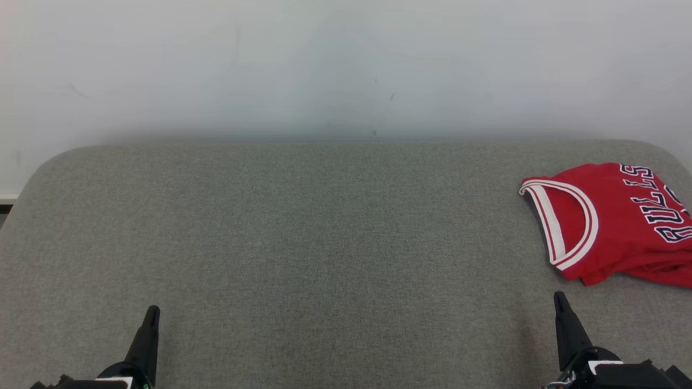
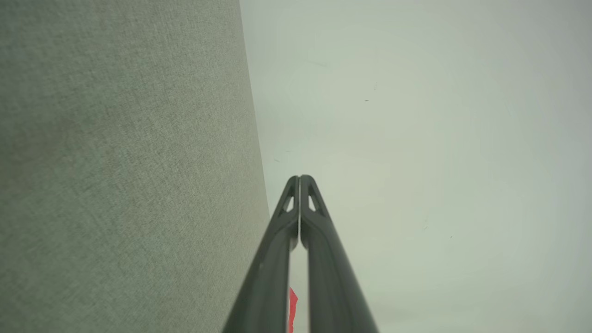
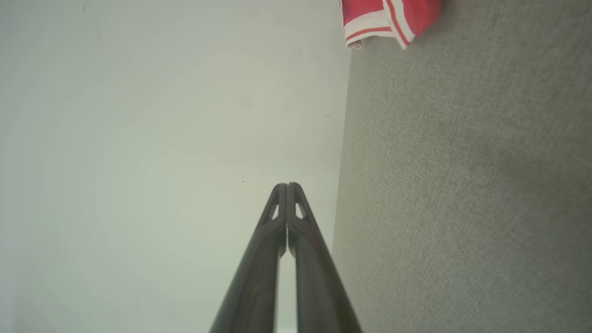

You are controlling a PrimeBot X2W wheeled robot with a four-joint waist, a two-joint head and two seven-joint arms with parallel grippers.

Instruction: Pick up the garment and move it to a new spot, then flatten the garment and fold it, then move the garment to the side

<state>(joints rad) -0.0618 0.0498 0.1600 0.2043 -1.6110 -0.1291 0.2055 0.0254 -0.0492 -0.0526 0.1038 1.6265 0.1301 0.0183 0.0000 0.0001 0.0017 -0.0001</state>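
Jersey, red with white-banded trim and dark lettering, lies in a compact, layered bundle at the right end of the grey cloth worktop. It runs partly past the head view's edge and sits well apart from the left arm but just beyond the right jaws. Left jaws and right jaws are clenched tip to tip on nothing, at the near side. Such a scene suits either a garment waiting to be lifted or one folded and set aside. Any further handling, I judge, needs a pinch through all layers, since loose cloth slides apart.
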